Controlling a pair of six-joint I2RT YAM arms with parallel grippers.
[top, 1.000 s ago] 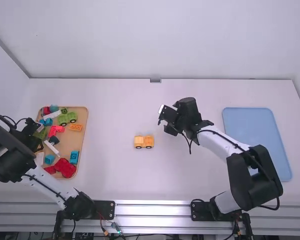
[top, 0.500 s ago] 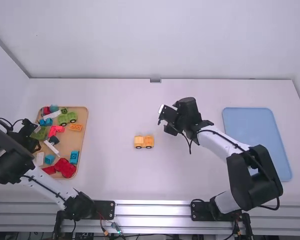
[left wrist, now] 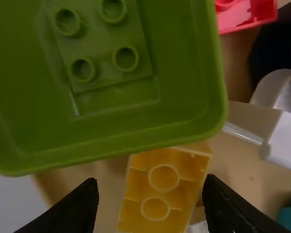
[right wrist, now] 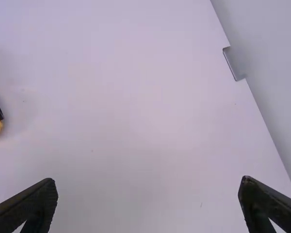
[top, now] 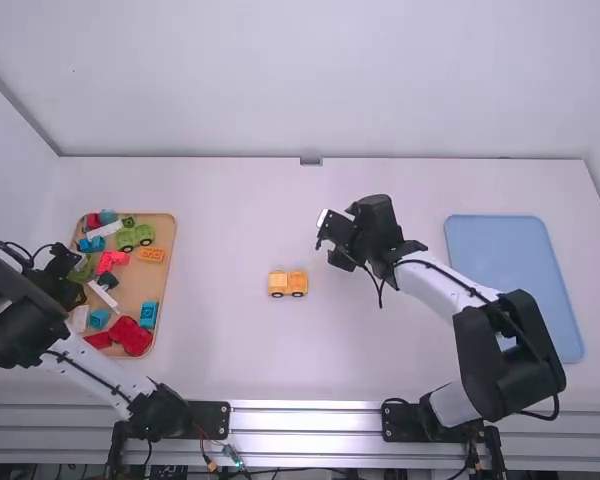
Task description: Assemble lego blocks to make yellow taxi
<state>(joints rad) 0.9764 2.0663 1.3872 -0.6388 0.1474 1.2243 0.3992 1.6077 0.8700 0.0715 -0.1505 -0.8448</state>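
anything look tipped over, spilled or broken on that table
Nothing stands out: the yellow vehicle stands upright on its wheels, with no visible damage. The blocks lie jumbled, but inside the wooden tray.

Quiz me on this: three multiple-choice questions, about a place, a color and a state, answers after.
1. Where is the toy car? A: blue mat. B: bare tabletop. C: wooden tray.
2. What color is the block between the left gripper's fingers? A: yellow. B: red. C: teal.
3. How are the right gripper's fingers? A: together. B: gripping a block. C: apart.

1 B: the high view shows white all around it.
2 A: the left wrist view shows yellow.
3 C: the right wrist view shows a wide gap.
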